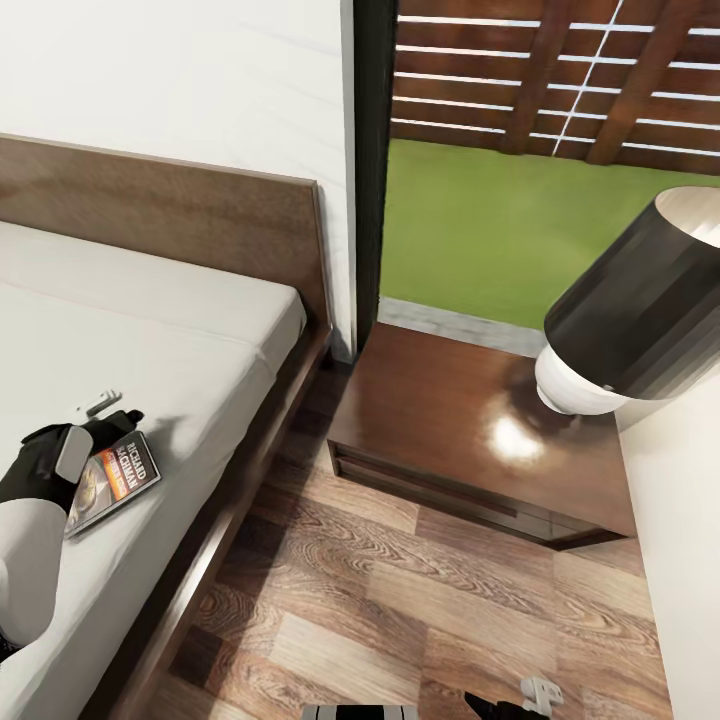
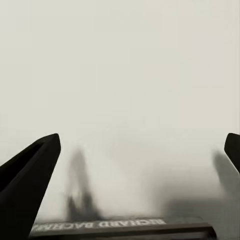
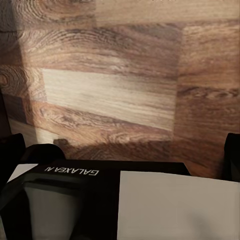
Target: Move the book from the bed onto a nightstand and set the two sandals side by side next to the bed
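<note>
Where the bed (image 1: 150, 330) ends, left end effector (image 2: 135, 165) (spread wide) over the book (image 1: 112, 484), nightstand (image 1: 450, 430) beyond.

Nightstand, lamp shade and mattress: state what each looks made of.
The nightstand looks like dark brown wood with a glossy finish: grain shows, and its top carries a bright highlight. The lamp shade looks like dark, smooth metal or plastic, with soft streaky reflections; I can't tell which. The mattress looks like plain matte off-white fabric, showing no sheen or pattern.
</note>
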You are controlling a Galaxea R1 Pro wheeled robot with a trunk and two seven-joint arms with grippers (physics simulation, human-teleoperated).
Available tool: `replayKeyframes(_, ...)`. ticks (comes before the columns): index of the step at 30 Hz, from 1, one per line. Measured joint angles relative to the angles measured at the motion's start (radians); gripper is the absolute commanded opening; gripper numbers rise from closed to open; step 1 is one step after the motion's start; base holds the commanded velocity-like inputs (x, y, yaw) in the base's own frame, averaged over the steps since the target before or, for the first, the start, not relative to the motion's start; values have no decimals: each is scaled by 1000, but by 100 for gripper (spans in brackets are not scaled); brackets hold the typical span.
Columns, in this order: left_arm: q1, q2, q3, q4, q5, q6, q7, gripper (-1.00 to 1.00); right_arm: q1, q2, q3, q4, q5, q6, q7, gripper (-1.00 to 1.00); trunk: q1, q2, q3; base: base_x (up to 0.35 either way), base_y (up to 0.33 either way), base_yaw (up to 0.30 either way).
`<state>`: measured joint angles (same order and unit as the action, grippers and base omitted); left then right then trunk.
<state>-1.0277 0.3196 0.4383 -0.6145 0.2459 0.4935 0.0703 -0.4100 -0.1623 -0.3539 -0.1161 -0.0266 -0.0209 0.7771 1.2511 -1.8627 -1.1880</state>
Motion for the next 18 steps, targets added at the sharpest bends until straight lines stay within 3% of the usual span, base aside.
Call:
replayKeyframes(6,1,18,1,-10,32,50,1,100,1,0,0,0,0,0,0,100,0,0,0,0,0,0)
replayKeyframes(18,1,40,4,-14,33,53,0,100,0,0,0,0,0,0,0,100,0,0,0,0,0,0)
